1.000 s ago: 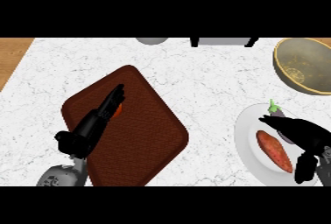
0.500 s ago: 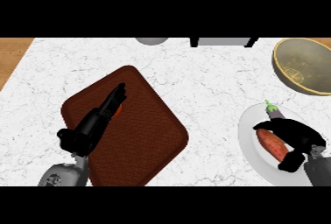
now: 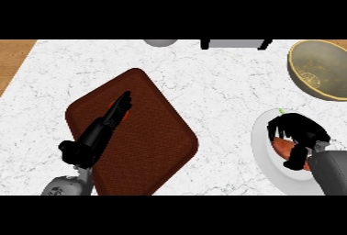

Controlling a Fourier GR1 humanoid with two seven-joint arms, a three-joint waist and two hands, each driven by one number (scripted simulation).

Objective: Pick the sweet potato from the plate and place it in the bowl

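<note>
Curling closer round sweet potato [image 3: 280, 147], right hand [image 3: 298, 131]

Hidden or cut off
Orange sweet potato [image 3: 280, 147] mostly covered by the curled black right hand [image 3: 298, 131], two slivers showing; white round plate [image 3: 261, 137] partly under the grey forearm [image 3: 332, 172]; olive-gold bowl [image 3: 325, 55] clipped by the right edge; grey round object [image 3: 160, 42] and white boxy object [image 3: 234, 43] clipped at top.

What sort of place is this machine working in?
Most likely a kitchen: a white marbled countertop, a brown board under the left hand, a bowl at the far right, and a plate with a sweet potato that the right hand curls round.
</note>
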